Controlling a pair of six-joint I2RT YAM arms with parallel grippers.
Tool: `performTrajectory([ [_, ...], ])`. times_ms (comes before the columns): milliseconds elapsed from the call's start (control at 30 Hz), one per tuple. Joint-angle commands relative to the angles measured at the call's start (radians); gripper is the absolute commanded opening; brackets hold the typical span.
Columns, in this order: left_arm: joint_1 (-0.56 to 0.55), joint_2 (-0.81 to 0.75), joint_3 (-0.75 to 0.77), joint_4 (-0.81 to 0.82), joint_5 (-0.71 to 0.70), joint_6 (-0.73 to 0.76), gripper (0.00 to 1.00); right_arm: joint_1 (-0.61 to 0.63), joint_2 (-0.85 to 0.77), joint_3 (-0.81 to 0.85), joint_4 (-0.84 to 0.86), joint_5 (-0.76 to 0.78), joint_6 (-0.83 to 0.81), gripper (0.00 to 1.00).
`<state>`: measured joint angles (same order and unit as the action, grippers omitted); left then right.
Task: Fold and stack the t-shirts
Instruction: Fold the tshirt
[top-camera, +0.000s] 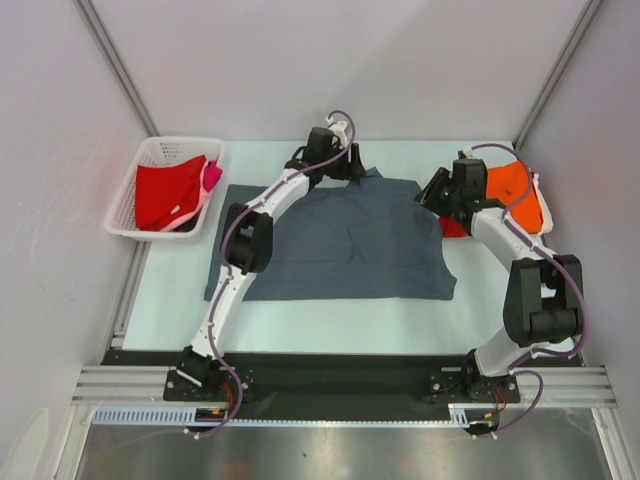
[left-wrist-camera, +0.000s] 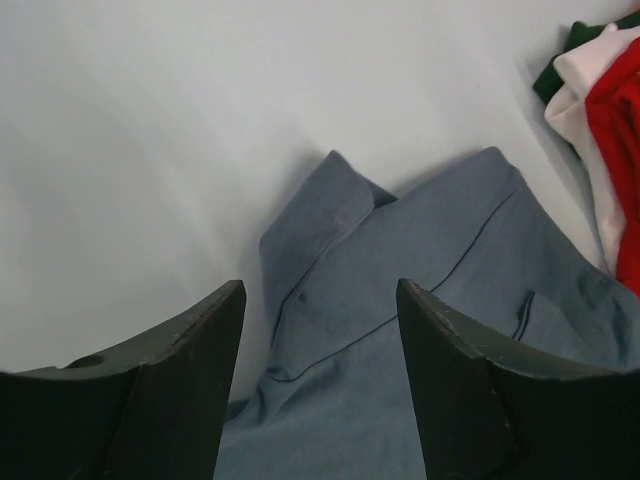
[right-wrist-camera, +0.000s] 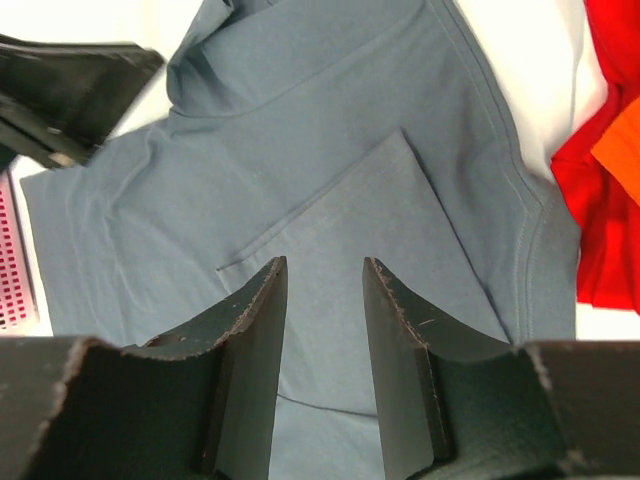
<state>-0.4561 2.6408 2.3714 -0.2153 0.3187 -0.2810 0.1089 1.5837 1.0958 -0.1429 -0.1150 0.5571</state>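
Note:
A dark slate-grey t-shirt (top-camera: 340, 240) lies spread flat in the middle of the table. My left gripper (top-camera: 345, 165) is open over its far edge, with a raised fold of grey cloth (left-wrist-camera: 400, 300) below the wide-apart fingers (left-wrist-camera: 190, 370). My right gripper (top-camera: 435, 195) is open and empty over the shirt's right side, its fingers (right-wrist-camera: 250, 340) a little above a folded-in sleeve (right-wrist-camera: 330, 130). A bright orange shirt (top-camera: 510, 190) lies folded on a red one (top-camera: 455, 228) at the far right. A red shirt (top-camera: 165, 195) and a pink one (top-camera: 212, 175) sit in the basket.
The white lattice basket (top-camera: 125, 205) stands at the far left. White walls with metal posts close in the back and sides. The left wrist view shows red, white and green cloth (left-wrist-camera: 610, 120) at its right edge. A metal rail (top-camera: 340, 385) runs along the near edge.

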Motion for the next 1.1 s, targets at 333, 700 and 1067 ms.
performTrajectory([
  [333,0.019,0.051,0.042,-0.010,0.059,-0.175,0.23,-0.005,0.128,0.165,0.022,-0.026,0.009,0.42],
  [700,0.125,-0.039,-0.203,0.277,0.138,-0.423,0.01,-0.015,0.507,0.577,-0.116,-0.029,-0.037,0.41],
  [1067,0.139,-0.027,-0.248,0.310,0.175,-0.474,0.26,0.072,0.835,1.022,-0.244,-0.006,-0.186,0.40],
])
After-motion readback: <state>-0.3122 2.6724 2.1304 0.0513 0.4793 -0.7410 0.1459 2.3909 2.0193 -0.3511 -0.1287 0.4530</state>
